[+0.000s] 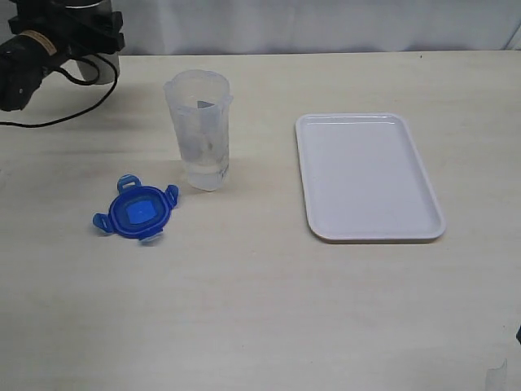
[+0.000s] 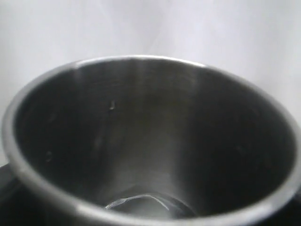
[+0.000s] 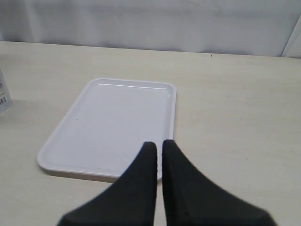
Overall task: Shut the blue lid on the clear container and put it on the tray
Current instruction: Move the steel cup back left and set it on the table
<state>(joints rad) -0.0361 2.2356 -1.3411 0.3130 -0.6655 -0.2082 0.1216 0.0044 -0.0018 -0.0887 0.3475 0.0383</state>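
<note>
Blue lid (image 1: 136, 211) lies flat on the surface (image 1: 244, 309), left. Beyond it, far left, the left fingers (image 1: 94, 37) are at a steel cup (image 2: 150, 141); I cannot tell the grip. Clear container (image 1: 199, 130) stands upright just right of the lid. Tray (image 1: 368, 175) lies farther right. Right fingers (image 3: 155, 147) are pressed together, holding nothing.

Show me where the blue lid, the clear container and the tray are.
blue lid (image 1: 137, 212), exterior view, on its centre panel.
clear container (image 1: 199, 134), exterior view, on its side wall.
tray (image 1: 366, 175), exterior view, on its bare floor.
</note>
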